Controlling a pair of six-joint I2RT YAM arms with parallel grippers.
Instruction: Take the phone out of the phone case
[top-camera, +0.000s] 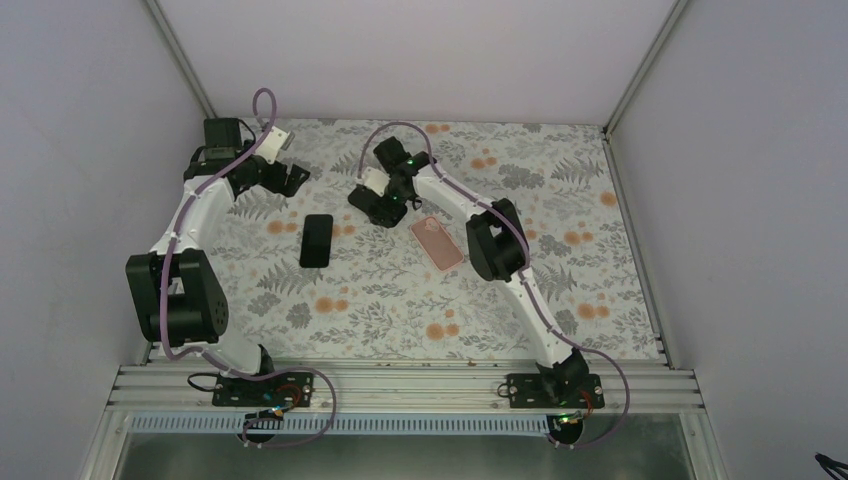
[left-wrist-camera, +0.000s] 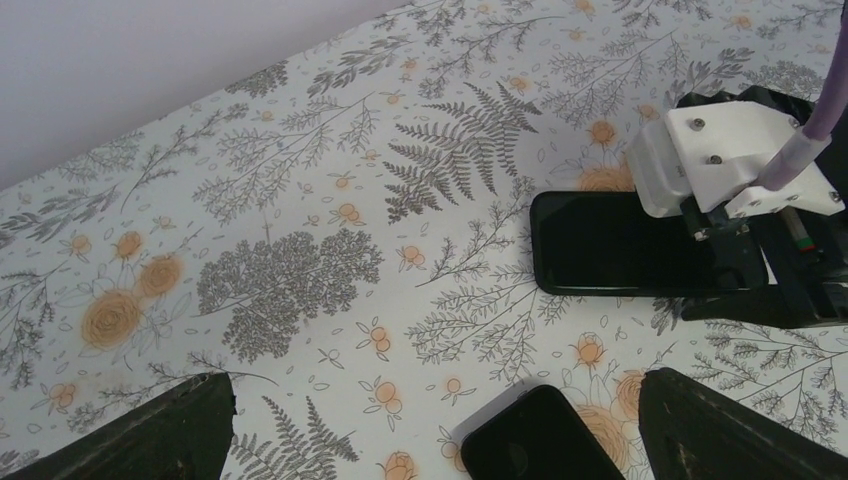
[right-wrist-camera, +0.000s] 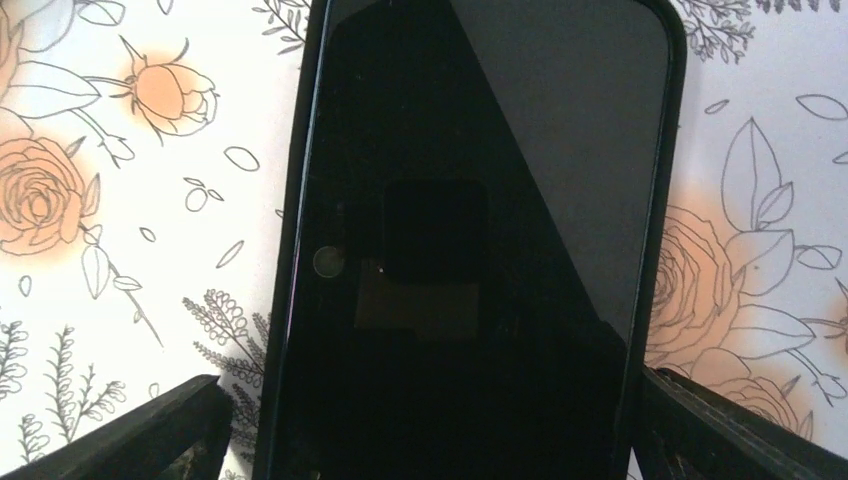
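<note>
right gripper, jaws spread wide, hovers directly over the phone, which lies screen-up in its black case on the flowered table. left gripper likewise spread, holding nothing. advice: straddle the long edges squarely, pin the case, then peel one corner.

The left arm rises from its base at the near left, folds at the elbow and reaches toward the far left corner, its left end effector pointing inward with the jaws spread wide. The right arm stretches from the near right diagonally toward the far middle, and its wrist bends down. The right end effector faces downward, its fingers wide apart.
</note>
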